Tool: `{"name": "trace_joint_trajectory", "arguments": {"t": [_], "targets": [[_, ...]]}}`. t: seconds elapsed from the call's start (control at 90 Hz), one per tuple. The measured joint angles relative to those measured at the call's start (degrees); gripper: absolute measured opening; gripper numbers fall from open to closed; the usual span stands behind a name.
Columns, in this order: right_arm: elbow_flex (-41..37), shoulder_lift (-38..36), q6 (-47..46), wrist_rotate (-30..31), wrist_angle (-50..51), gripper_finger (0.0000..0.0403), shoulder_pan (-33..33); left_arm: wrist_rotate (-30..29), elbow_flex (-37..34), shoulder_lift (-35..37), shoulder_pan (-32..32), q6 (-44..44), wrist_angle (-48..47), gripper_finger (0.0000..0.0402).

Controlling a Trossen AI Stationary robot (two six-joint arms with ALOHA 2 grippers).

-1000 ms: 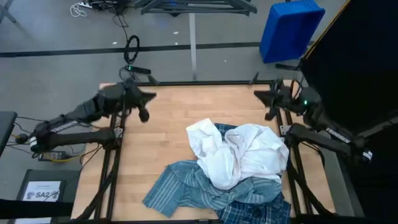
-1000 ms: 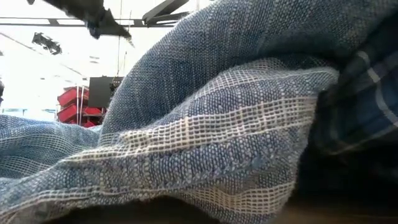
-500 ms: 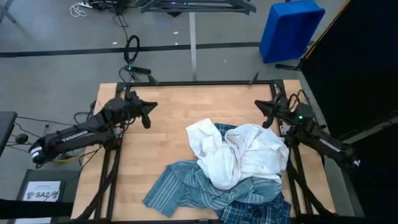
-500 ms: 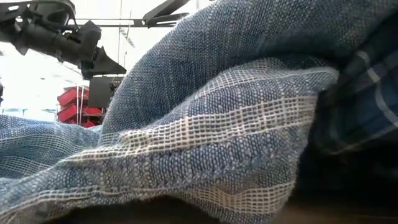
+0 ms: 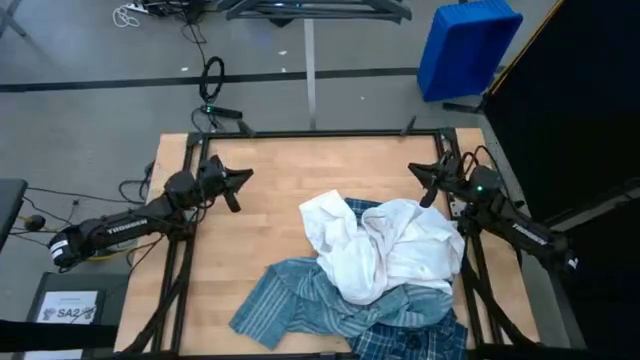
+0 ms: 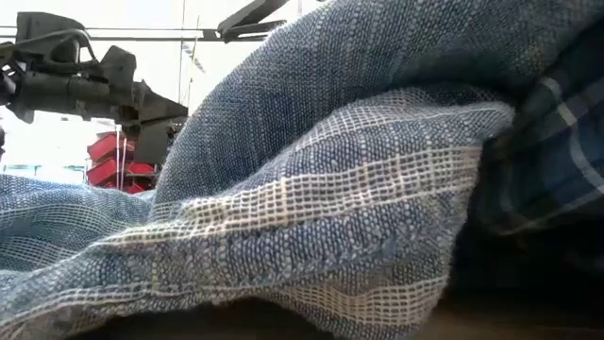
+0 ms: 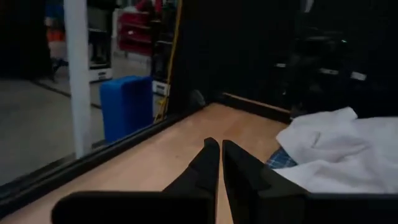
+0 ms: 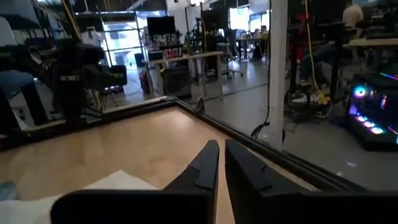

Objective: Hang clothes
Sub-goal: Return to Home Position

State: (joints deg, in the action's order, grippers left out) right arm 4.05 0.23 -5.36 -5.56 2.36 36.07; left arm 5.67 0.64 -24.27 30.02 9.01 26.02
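Clothes sit in a heap on the desk [image 5: 270, 190], toward the near-right part: a white shirt [image 5: 385, 250] crumpled on top of a light blue striped garment and a blue plaid shirt [image 5: 300, 305], w/ the plaid one spilling to the near edge. Low view is nearly filled by blue woven fabric.

Left pincer [image 5: 240, 178] hangs over the desk's far-left area, fingers pressed together, holding nothing; the wrist view shows them meeting. Right pincer [image 5: 420, 172] is at the far-right corner, also clenched empty, just beyond the white shirt.

Progress: nothing is hung as far as visible; no hanger or rail shows on the desk. All three garments are left to pick up and hang, so most of the job seems left.
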Motion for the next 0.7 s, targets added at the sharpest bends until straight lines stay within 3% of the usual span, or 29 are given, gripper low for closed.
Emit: {"name": "trace_joint_trajectory", "arguments": {"t": [0.256, 0.478, 0.7], "targets": [[0.0, 0.0, 0.15, 3.47, 2.59, 0.0, 0.04, -0.92, 0.02, -0.11, -0.02, -1.06, -1.19, 0.0], [0.0, 0.13, 6.29, 7.3, 4.39, 0.0011, 0.04, -10.42, 0.07, -0.28, 0.0, -4.09, -2.92, 0.0], [0.0, 0.13, 6.46, 7.26, 3.53, 0.0021, 0.04, -10.58, 0.07, -0.42, -0.02, -0.13, -2.66, 0.0]]}}
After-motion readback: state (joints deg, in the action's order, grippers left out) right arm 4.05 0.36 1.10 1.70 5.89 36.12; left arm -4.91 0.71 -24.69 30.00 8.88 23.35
